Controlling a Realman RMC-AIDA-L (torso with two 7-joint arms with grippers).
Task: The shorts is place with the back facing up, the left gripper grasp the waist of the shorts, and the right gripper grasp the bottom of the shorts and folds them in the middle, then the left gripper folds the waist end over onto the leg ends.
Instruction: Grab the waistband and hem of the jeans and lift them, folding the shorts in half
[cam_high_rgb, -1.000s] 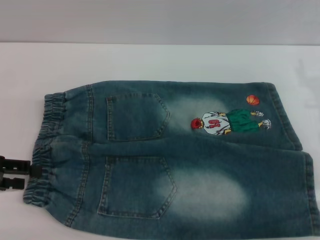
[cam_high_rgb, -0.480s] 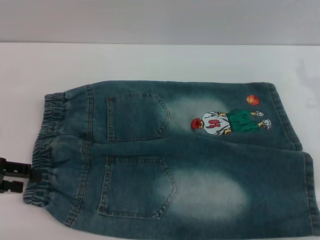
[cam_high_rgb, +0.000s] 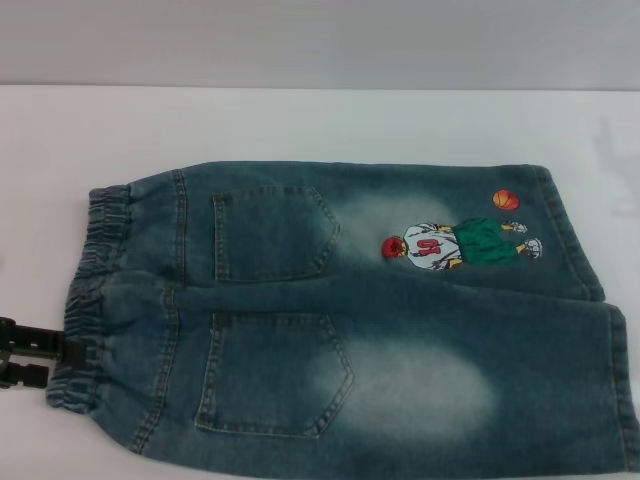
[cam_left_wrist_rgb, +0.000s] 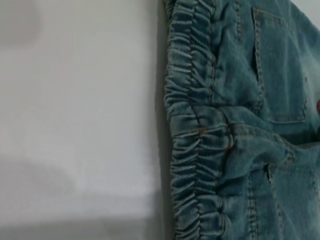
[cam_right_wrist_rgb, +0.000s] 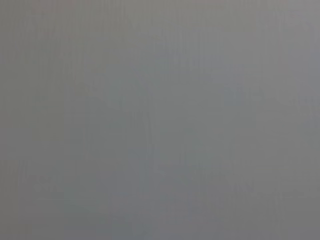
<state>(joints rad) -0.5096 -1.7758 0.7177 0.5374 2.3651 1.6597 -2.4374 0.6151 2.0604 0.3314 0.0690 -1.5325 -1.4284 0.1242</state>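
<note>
The blue denim shorts (cam_high_rgb: 340, 320) lie flat, back pockets up, on the white counter (cam_high_rgb: 300, 125), w/ the left gripper (cam_high_rgb: 40, 352) at the stretchy waist, fingers apart & holding nothing, prob. ready to grab; right gripper unseen.

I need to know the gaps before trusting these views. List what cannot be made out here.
- Left claw: head view, at the waistband of the shorts; the picture's left edge cuts it, so whether it grips is unclear. The left wrist view shows no fingers.
- Right claw: in no view; the right wrist view is plain grey.
- Near leg hem: cut by the head view's lower and right edges.
- Embroidered figure: its details are too small to read.
</note>
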